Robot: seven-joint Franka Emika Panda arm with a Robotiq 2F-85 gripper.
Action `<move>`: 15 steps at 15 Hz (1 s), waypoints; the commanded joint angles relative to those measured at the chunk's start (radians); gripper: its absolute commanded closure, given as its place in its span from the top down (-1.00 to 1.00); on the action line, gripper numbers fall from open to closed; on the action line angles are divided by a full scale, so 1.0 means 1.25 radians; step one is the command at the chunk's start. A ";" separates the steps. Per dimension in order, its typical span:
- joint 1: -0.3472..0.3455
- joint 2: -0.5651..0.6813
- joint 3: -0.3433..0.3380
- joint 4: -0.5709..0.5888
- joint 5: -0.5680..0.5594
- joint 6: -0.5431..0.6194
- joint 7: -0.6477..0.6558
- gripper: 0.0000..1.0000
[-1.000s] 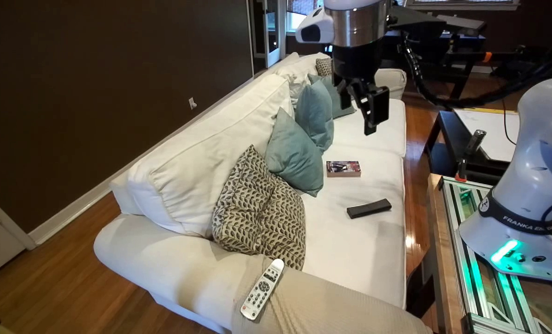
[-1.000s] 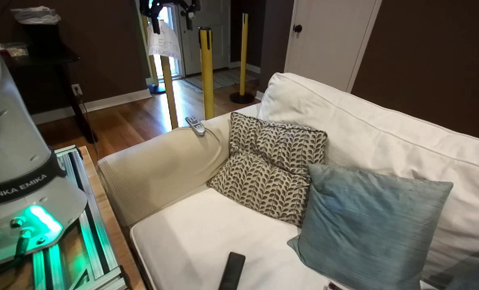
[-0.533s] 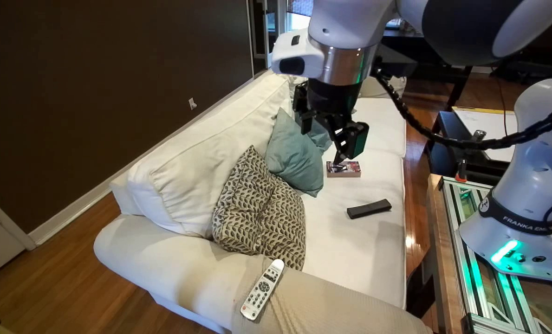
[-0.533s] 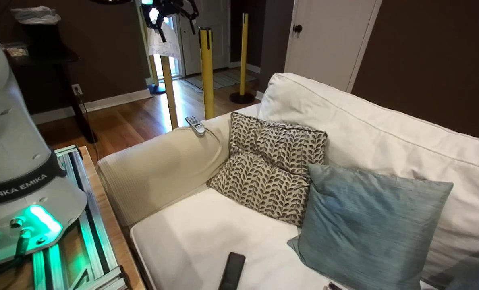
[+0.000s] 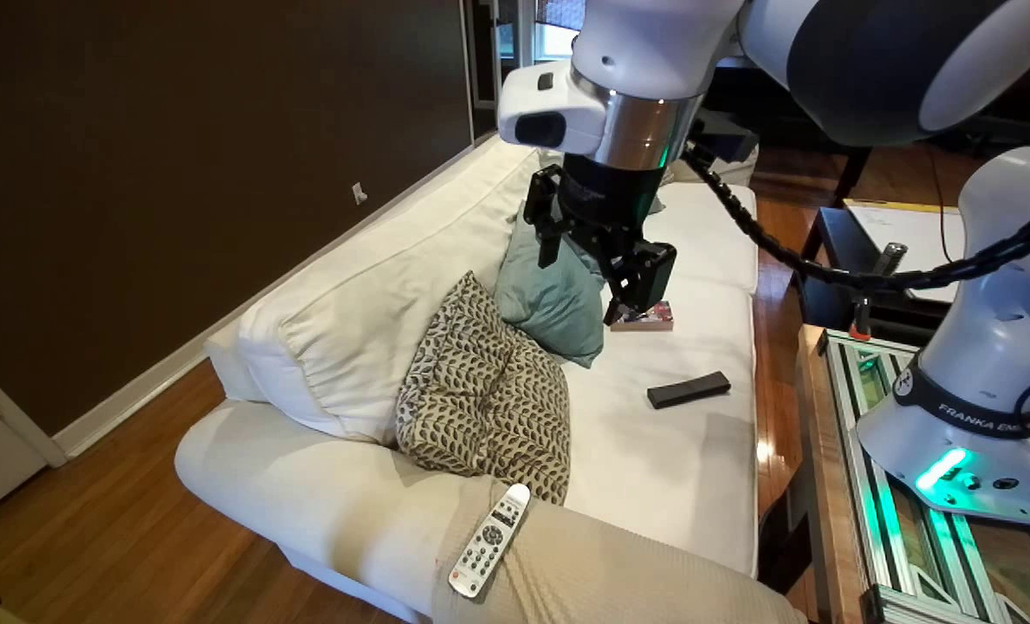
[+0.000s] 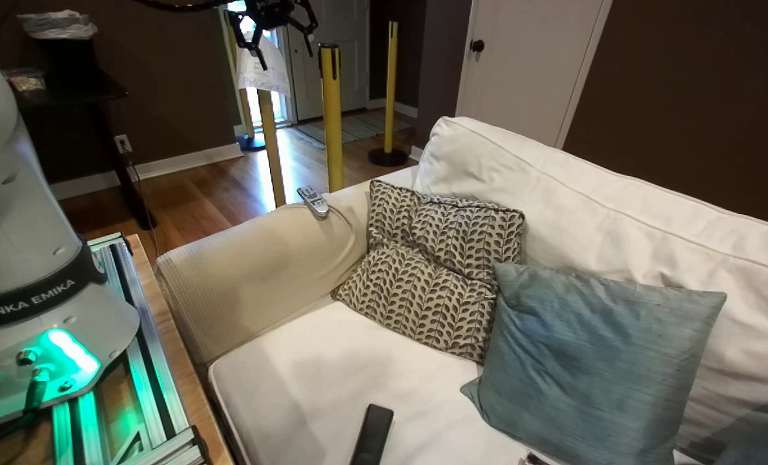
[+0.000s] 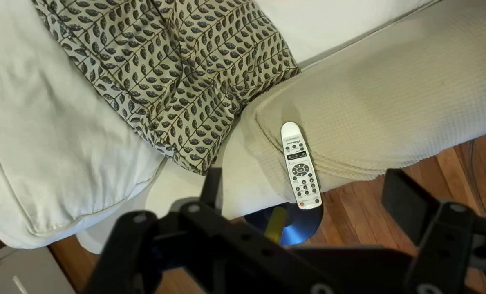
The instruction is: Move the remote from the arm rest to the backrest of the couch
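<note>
The light grey-white remote lies buttons up across the arm rest of the couch. It also shows in an exterior view and in the wrist view, one end reaching past the arm rest's outer edge. The cream-white backrest runs along the wall and fills the wrist view's left side. My gripper is open and empty, high above the couch, apart from the remote. In the wrist view the remote appears between the spread fingers. Nothing of the remote is hidden there.
A leaf-patterned pillow leans between arm rest and backrest, beside a teal pillow. A black remote and a small box lie on the seat. Yellow posts stand beyond the arm rest.
My gripper has come lower and toward the arm rest, leftward and down in an exterior view, with less motion in the last half second. The remote and pillows have not moved.
</note>
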 commanded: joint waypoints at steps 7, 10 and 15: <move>0.023 0.104 0.002 -0.019 0.072 0.103 -0.047 1.00; 0.026 0.181 0.017 -0.030 0.096 0.175 -0.053 1.00; 0.017 0.295 0.044 -0.038 0.061 0.278 -0.065 1.00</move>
